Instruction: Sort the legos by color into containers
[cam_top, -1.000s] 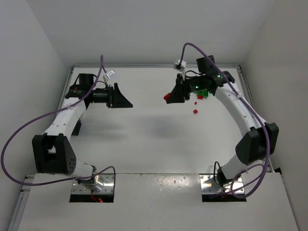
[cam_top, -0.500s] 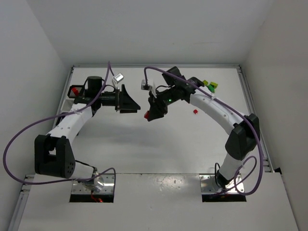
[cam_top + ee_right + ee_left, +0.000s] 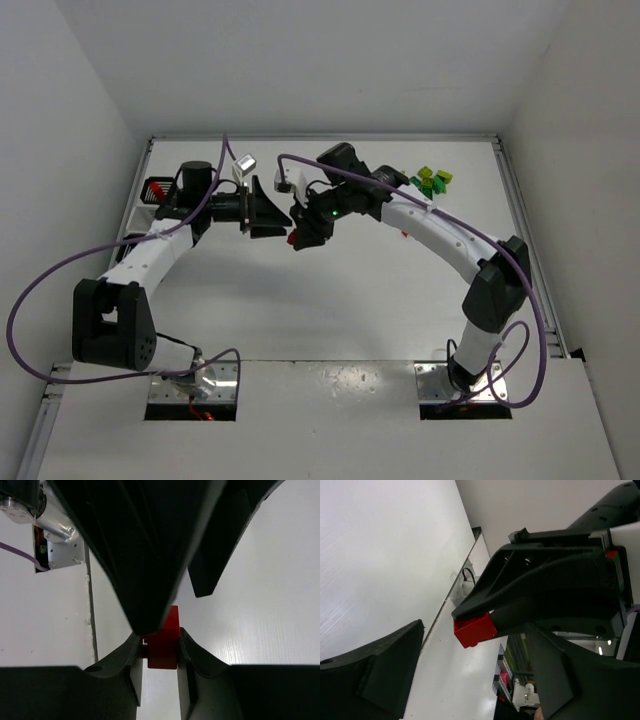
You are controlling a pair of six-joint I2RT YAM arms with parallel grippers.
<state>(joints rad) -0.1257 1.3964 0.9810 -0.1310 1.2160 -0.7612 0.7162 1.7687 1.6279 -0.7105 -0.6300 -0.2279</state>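
Your two arms wear white shells between black joint housings: see the left arm (image 3: 150, 255) and the right arm (image 3: 445, 232). A purple cable (image 3: 226, 148) loops along each one. Your left hand (image 3: 282, 216) and right hand (image 3: 299, 238) both end in matte black, wedge-shaped fingers (image 3: 380, 675). A small green light (image 3: 331, 211) glows near your right wrist. Bare metal plates (image 3: 430, 378) anchor both bases.

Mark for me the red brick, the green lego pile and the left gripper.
red brick (image 3: 162, 642): right wrist view, middle of its red face.
green lego pile (image 3: 433, 180): top view, middle of the cluster.
left gripper (image 3: 280, 222): top view, between its open fingertips.
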